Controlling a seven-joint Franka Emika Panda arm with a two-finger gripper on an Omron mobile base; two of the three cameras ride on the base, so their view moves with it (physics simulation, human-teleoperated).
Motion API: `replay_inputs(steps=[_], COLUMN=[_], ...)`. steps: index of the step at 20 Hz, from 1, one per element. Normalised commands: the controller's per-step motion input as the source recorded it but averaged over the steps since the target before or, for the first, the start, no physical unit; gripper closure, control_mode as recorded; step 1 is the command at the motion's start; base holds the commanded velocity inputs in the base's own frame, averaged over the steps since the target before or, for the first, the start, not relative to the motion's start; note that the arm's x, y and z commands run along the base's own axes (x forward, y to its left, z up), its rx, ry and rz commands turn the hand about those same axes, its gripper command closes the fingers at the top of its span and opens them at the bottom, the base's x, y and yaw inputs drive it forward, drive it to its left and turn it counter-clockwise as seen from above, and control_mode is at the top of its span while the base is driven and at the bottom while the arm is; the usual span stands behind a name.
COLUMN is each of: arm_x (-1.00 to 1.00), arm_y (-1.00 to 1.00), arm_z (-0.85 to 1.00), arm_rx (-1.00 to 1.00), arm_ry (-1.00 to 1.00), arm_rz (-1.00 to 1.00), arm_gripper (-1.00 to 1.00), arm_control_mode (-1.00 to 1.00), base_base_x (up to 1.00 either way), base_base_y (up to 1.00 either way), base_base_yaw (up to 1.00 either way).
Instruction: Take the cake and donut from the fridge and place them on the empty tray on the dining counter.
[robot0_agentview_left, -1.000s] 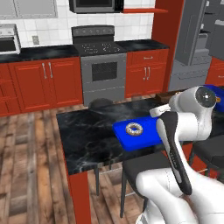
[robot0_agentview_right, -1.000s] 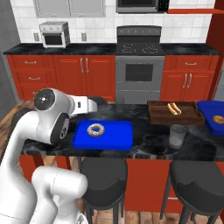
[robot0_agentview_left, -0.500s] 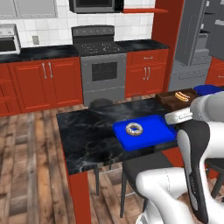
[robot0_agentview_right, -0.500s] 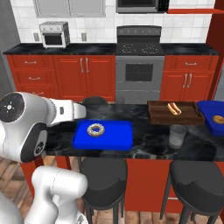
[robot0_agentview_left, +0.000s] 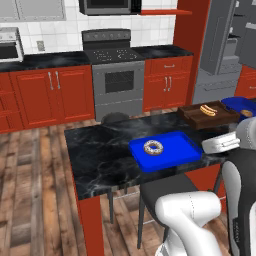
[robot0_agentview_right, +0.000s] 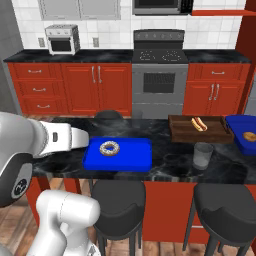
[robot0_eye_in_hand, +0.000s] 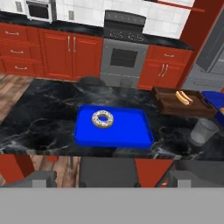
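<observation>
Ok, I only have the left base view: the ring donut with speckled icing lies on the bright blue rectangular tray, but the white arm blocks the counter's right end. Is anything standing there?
Observer: Yes, a grey translucent tumbler stands upright on the black marbled counter, in front of the dark brown board and apart from the blue tray.
Operator: And the gripper?
Observer: Its fingertips stand wide apart, with nothing between them.
Operator: Stools?
Observer: Two dark round stools stand at the counter's near side.
</observation>
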Motion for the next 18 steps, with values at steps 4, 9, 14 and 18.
replay_inputs(steps=[4, 9, 14, 18], arm_x=[0.0, 0.0, 0.0, 0.0], arm_y=[0.0, 0.0, 0.0, 0.0], arm_z=[0.0, 0.0, 0.0, 0.0], arm_rx=[0.0, 0.0, 0.0, 0.0], arm_ry=[0.0, 0.0, 0.0, 0.0], arm_rz=[0.0, 0.0, 0.0, 0.0], arm_gripper=[-1.0, -1.0, -1.0, -1.0], arm_control_mode=[1.0, 1.0, 1.0, 1.0], base_base_x=[-0.11, -0.37, -1.0, -0.66], base_base_y=[0.0, -0.06, -0.06, -0.39], base_base_yaw=[0.0, 0.0, -0.02, 0.0])
